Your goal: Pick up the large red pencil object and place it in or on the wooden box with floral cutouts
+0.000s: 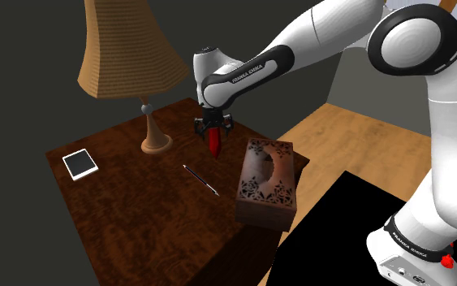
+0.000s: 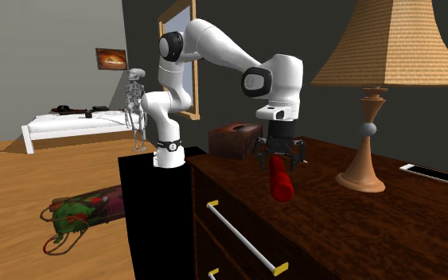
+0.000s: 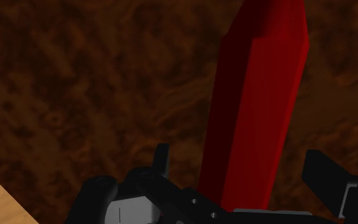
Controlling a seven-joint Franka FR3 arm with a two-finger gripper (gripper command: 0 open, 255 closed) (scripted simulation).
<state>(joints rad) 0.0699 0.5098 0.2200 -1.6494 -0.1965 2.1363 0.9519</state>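
A thick red pencil [image 1: 215,145] lies between the open fingers of my black gripper [image 1: 214,130], on the dark wooden dresser top [image 1: 129,203]. In the second exterior view the red pencil [image 2: 278,176] slants below the gripper [image 2: 279,156], which is open around it. Through the wrist view the red pencil [image 3: 257,102] runs out from between the black fingers [image 3: 327,175] over the brown wood. The wooden box with floral cutouts [image 1: 266,182] stands on the dresser just to the shoulder view's right of the gripper; it is the brown box [image 2: 234,140] behind the arm.
A lamp with a woven shade [image 1: 129,49] stands at the back of the dresser. A white phone [image 1: 80,164] lies at the shoulder view's left, a thin pen [image 1: 200,179] in the middle. The black stand [image 1: 356,236] adjoins the dresser. A skeleton [image 2: 137,107] and bed [image 2: 71,123] stand far off.
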